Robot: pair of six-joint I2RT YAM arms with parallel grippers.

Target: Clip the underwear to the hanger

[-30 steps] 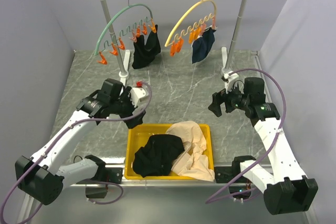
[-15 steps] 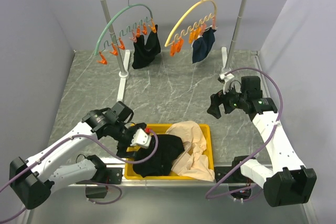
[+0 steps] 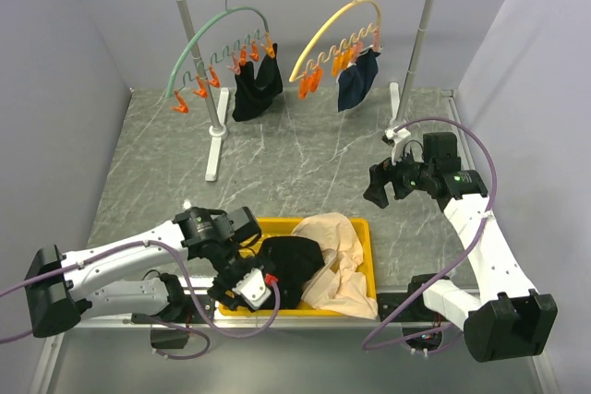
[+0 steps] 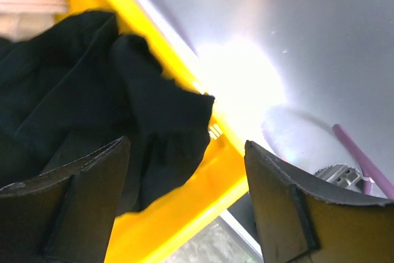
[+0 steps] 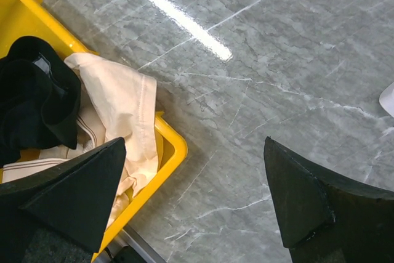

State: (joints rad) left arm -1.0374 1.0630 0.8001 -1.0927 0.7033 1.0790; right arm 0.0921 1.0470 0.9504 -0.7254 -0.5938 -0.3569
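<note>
The black underwear (image 3: pixel 291 260) lies bunched in the left half of the yellow bin (image 3: pixel 360 228), next to a beige garment (image 3: pixel 337 246). My left gripper (image 3: pixel 238 281) is open and empty low over the bin's near left corner. In the left wrist view its jaws stand wide apart around the underwear's edge (image 4: pixel 160 127) and the bin rim (image 4: pixel 184 207). My right gripper (image 3: pixel 377 186) is open and empty above the table right of the bin. The pale yellow hanger (image 3: pixel 328 29) with orange clips (image 3: pixel 314 80) hangs on the rack at the back.
A navy garment (image 3: pixel 357 76) hangs from the yellow hanger's right clips. A green hanger (image 3: pixel 217 29) holds another black garment (image 3: pixel 256 80). The rack posts (image 3: pixel 214 126) stand on the marble table. The right wrist view shows the bin's corner (image 5: pixel 175 143) and the beige garment (image 5: pixel 123 97).
My left arm swung from above the table behind the bin's far left corner down and back to the bin's near left corner. The right arm barely moved.
</note>
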